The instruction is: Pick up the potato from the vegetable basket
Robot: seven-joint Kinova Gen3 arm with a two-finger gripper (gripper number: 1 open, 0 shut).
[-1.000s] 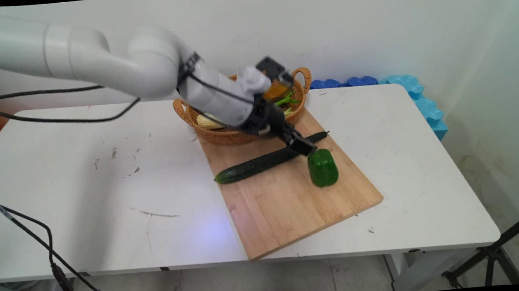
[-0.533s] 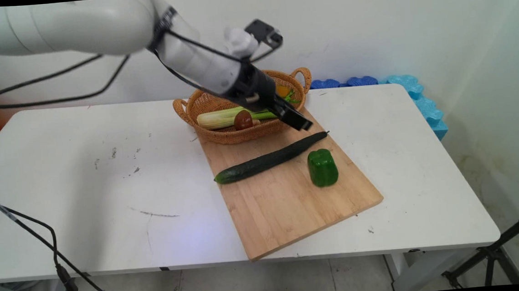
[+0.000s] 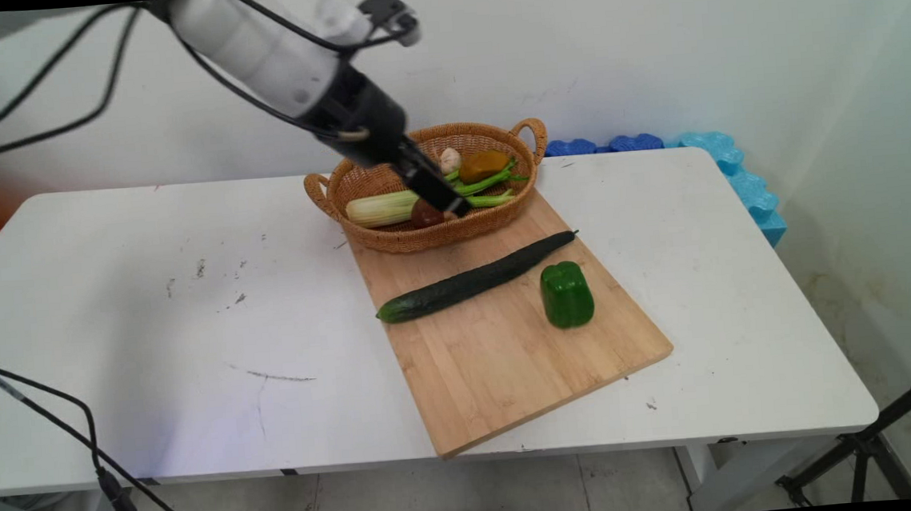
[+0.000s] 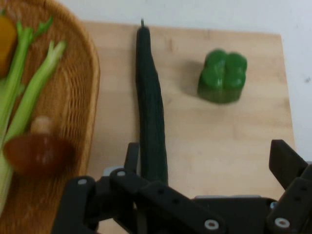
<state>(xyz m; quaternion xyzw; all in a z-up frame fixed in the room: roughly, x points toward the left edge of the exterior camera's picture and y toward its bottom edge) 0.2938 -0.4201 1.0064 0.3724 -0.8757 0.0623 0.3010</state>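
From the hand view we confirm the gripper (image 4: 207, 161) is released and empty; the main view shows it above the basket (image 3: 527, 190), which holds celery (image 3: 378, 209) and a mushroom (image 3: 424, 214).

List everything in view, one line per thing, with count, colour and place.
table: 1, white, under everything
board: 1, wooden, on table
cucumber: 1, dark green, on board
pepper: 1, green, on board beside cucumber
basket: 1, wicker, at board's far end
celery: 1, pale green, in basket
mushroom: 1, brown, in basket
foam mats: blue, behind table
gripper: 1, black, open, empty, above basket
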